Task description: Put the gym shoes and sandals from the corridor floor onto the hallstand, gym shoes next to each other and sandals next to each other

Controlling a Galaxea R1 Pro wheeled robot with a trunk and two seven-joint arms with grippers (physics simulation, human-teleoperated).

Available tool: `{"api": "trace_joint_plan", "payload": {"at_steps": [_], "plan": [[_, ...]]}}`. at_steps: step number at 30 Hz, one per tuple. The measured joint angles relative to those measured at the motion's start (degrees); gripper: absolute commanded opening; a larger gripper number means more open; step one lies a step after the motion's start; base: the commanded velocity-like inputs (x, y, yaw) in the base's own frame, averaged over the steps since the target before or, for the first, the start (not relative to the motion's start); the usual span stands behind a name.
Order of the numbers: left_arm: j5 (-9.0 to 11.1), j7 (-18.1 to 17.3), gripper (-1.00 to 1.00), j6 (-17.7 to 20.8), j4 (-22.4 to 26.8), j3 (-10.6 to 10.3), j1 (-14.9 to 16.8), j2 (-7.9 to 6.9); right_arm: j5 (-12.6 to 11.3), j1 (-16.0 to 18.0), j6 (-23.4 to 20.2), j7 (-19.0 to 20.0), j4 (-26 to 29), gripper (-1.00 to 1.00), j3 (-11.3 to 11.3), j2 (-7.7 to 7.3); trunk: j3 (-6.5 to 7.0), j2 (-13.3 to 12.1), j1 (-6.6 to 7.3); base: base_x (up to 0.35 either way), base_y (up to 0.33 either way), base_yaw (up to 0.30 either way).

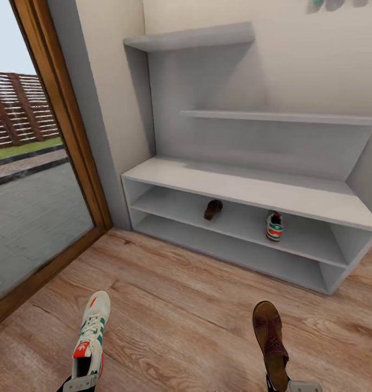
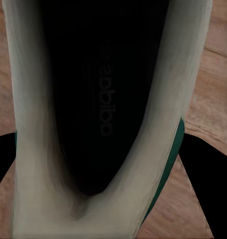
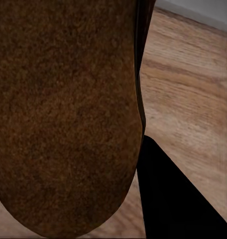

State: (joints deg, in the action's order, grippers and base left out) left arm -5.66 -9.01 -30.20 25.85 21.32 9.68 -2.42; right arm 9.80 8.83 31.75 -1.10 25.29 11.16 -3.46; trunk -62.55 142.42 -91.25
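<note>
The left gripper (image 1: 80,383), at the bottom edge of the head view, has its jaws clamped on the heel end of a gym shoe (image 1: 91,340), which points toe-forward toward the rack above the corridor floor (image 1: 180,305). In the left wrist view this sneaker (image 2: 93,124) shows its dark insole with faint lettering, pale inner walls and a green stripe along one side, with a black finger (image 2: 205,164) on each flank. The right gripper (image 1: 295,387) is clamped on the heel end of a sandal (image 1: 270,340), also held toe-forward; the right wrist view shows its brown grainy surface (image 3: 63,114) close up, with one black finger (image 3: 178,199) beside it over the wood planks. Count: two gym shoes and two sandals. The hallstand (image 1: 240,182) stands against the wall, pale grey-white, with a long bench top, two open tiers below and stepped shelves above. Its upper tier holds the second sandal (image 1: 212,209) near the middle of that tier, and the second gym shoe (image 1: 274,226) toward the tier's right end; the two are well apart. The stored sneaker is white with green stripes and a red-orange heel patch, heel facing out. The bench top, lower tier and wall shelves carry nothing. A wood-framed glass door (image 1: 55,136) borders the rack's left end.
</note>
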Motion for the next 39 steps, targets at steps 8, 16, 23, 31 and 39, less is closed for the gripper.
{"api": "trace_joint_plan", "payload": {"at_steps": [8,16,23,31,39], "plan": [[0.0,0.0,-1.00,0.0,0.0,0.0,0.0,0.00,0.0,0.0,0.0,0.0,0.0,-1.00,0.0,0.00,0.00,0.0,0.00,0.000,0.000,-0.263],[0.0,0.0,-1.00,0.0,0.0,0.0,0.0,0.00,0.0,0.0,0.0,0.0,0.0,-1.00,0.0,0.00,0.00,0.0,0.00,0.000,0.000,-0.263],[0.0,0.0,-1.00,0.0,0.0,0.0,0.0,0.00,0.0,0.0,0.0,0.0,0.0,-1.00,0.0,0.00,0.00,0.0,0.00,0.000,0.000,-0.263],[0.0,0.0,-1.00,0.0,0.0,0.0,0.0,0.00,0.0,0.0,0.0,0.0,0.0,-1.00,0.0,0.00,0.00,0.0,0.00,0.004,0.010,-0.263],[0.0,-0.1,-1.00,0.0,0.0,-0.1,0.0,0.00,0.0,0.0,0.0,0.0,0.0,-1.00,0.0,0.00,0.00,0.0,0.00,0.024,0.249,-0.263]]}}
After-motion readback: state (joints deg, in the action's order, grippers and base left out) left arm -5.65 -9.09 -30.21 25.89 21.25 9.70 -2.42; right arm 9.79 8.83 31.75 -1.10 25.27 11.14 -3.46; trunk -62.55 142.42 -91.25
